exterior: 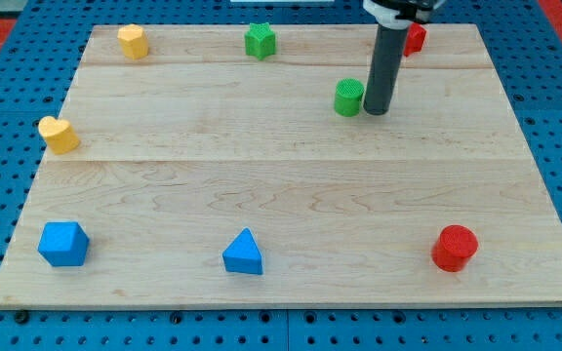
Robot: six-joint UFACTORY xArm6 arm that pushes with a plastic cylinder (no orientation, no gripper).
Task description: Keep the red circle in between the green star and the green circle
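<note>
The red circle (454, 248) sits near the view's bottom right of the wooden board (291, 195). The green circle (348, 97) sits in the upper middle, right of centre. The green star (260, 40) sits near the top edge, left of the green circle. My tip (376, 110) rests on the board just to the right of the green circle, close to it or touching it. The red circle is far below both green blocks.
Another red block (415, 38) sits at the top, partly hidden behind the rod. A yellow block (133, 41) is at top left, a yellow heart (58, 134) at the left edge. A blue block (63, 244) and a blue triangle (244, 253) lie along the bottom.
</note>
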